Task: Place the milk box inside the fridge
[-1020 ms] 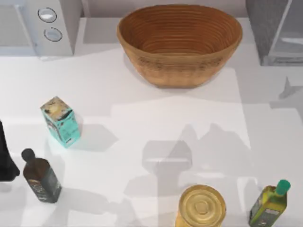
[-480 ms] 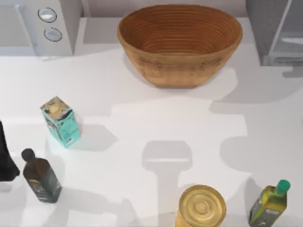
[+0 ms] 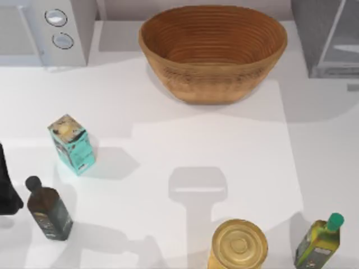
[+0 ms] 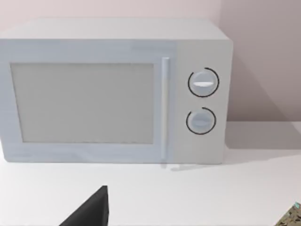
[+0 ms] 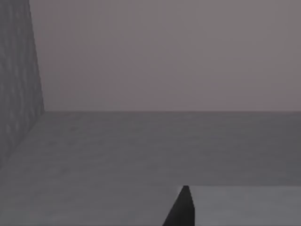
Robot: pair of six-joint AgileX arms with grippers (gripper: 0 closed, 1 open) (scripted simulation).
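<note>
The milk box is out of view. The fridge (image 3: 325, 35) stands at the table's back right corner, a grey cabinet with a dark side and a paler panel. My left arm (image 3: 5, 185) is parked at the table's left edge, and a dark part of my left gripper (image 4: 91, 212) faces the microwave. In the right wrist view, a dark tip of my right gripper (image 5: 182, 207) points over a shaded grey surface beside a textured grey wall (image 5: 16, 84).
A light-grey microwave (image 3: 47, 28) with two dials is at the back left and a woven basket (image 3: 213, 50) at the back middle. A teal carton (image 3: 72, 143), a dark bottle (image 3: 49, 210), a yellow can (image 3: 239, 245) and a green bottle (image 3: 320, 241) stand nearer.
The arm shadows on the table's right side have shrunk and slid off to the right. Nothing standing on the table has moved.
</note>
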